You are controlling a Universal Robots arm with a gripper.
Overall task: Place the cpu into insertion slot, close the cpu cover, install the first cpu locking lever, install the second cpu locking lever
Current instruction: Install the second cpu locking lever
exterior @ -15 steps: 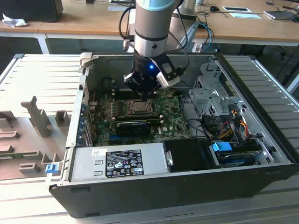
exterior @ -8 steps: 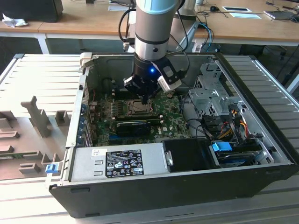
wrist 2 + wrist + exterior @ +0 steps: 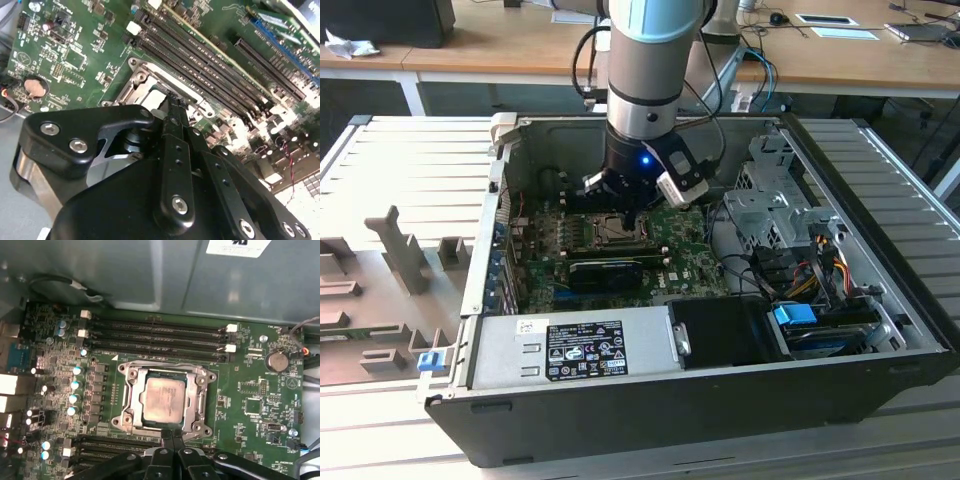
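Observation:
The cpu (image 3: pixel 162 400), with its silver-grey top, lies flat in the insertion slot (image 3: pixel 127 421) on the green board. The cpu cover (image 3: pixel 133 390) lies down around it as a silver frame. My gripper (image 3: pixel 172 433) is shut, its two black fingers pressed together with nothing seen between them. Its tip is at the slot's rim, on the side towards the nearer memory slots. In the second wrist view the gripper (image 3: pixel 173 103) meets the slot (image 3: pixel 142 82) at its edge. In the exterior view the gripper (image 3: pixel 632 213) hangs just over the cpu (image 3: pixel 617 232). I cannot make out how the locking levers stand.
Long memory slots (image 3: pixel 155 337) run beside the socket, with the grey case wall (image 3: pixel 150 270) behind them. A long black card (image 3: pixel 605 272), the power supply (image 3: pixel 570 345), a drive cage (image 3: pixel 775 200) and loose cables (image 3: pixel 800 270) crowd the case. A coin battery (image 3: pixel 276 360) sits nearby.

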